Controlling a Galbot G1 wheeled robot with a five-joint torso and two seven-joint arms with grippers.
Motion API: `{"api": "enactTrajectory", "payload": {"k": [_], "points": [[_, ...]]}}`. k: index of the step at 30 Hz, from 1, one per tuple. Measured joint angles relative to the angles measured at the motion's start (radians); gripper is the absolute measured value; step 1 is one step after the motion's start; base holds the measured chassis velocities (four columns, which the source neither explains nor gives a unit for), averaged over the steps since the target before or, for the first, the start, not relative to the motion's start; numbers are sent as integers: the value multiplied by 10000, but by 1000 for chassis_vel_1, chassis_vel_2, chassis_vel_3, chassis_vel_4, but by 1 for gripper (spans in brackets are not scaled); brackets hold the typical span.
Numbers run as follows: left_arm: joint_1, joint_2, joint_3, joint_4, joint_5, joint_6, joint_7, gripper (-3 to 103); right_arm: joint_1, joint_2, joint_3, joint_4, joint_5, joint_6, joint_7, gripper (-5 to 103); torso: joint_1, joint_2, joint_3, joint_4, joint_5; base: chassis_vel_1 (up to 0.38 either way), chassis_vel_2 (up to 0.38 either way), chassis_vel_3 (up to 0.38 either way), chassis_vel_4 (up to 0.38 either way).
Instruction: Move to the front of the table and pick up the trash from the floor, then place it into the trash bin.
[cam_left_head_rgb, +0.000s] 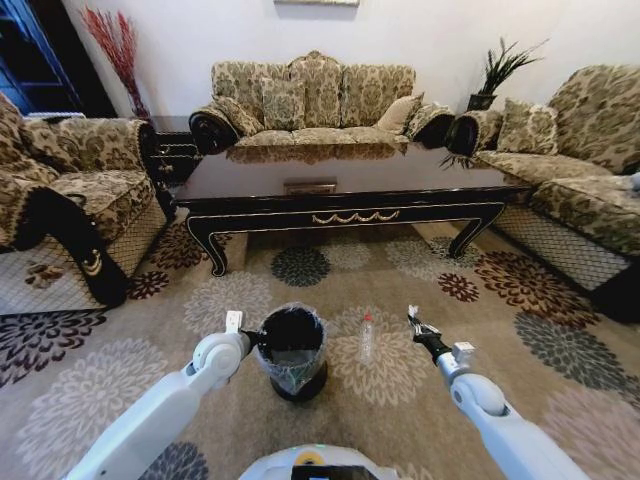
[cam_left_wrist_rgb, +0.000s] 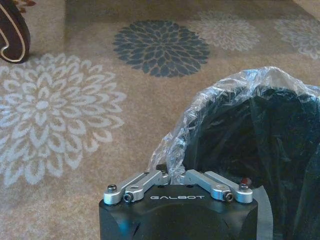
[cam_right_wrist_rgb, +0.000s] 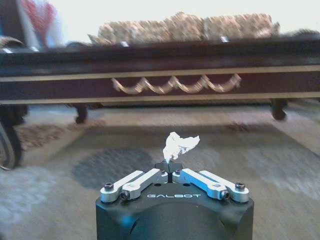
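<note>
Right gripper (cam_right_wrist_rgb: 171, 167) pinches trash (cam_right_wrist_rgb: 178, 145) (white, crumpled) — beside trash bin (cam_left_head_rgb: 291, 352).

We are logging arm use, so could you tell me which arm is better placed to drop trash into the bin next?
The right. The right gripper is shut on a crumpled white paper piece, beside the trash bin. The left gripper is shut on the bin's plastic bag, steadying it.

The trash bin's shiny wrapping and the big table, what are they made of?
The trash bin looks lined with thin clear plastic: it crinkles and glints at the rim. The table looks like dark polished wood, since its top mirrors the sofa; the gold trim's material is unclear.
</note>
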Motion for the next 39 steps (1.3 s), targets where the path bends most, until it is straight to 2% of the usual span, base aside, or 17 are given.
{"api": "enactTrajectory", "payload": {"k": [5,14,20,27,31,32,33,35,38,39], "points": [[-156,-359,471,172,284,-66,1,3,-678,85,-91,2118,-436,-305,424,0,0,0,0,-2,1,0,0,0,0],[-1024,-755,1583,429,436,-210,-17,3,-2230,61,-96,4113,-797,-511,516,0,0,0,0,-4,1,0,0,0,0],[-1393,-906,2366,461,557,-242,-27,3,-2998,151,-299,4386,-1567,-444,294,0,0,0,1,-3,3,0,0,0,0],[-1366,-1185,2657,400,833,-191,-20,3,-3602,252,-381,4218,-2536,-162,-57,0,0,0,1,-4,3,0,0,0,0],[-1307,-1274,2754,338,916,-165,-14,3,-3764,306,-414,4225,-2719,-163,-92,-3,0,0,1,-3,0,0,0,0,0],[-1296,-1271,2801,310,970,-161,-17,3,-3828,317,-427,4231,-2771,-193,-93,2,0,0,1,-3,1,0,0,0,0],[-1283,-1249,2822,277,1001,-157,-21,3,-3913,327,-443,4245,-2824,-221,-117,13,0,0,1,-3,2,0,0,0,0],[-1270,-1231,2822,253,1006,-155,-21,3,-3974,341,-451,4263,-2884,-222,-154,13,0,0,1,-2,2,0,0,0,0],[-1246,-1204,2794,229,1015,-155,-27,3,-4154,375,-463,4358,-3123,-222,-290,29,0,0,1,-3,1,0,0,0,0],[-1246,-1204,2794,229,1015,-155,-27,3,-4154,375,-463,4358,-3123,-222,-290,29,0,0,1,-3,1,0,0,0,0]]}}
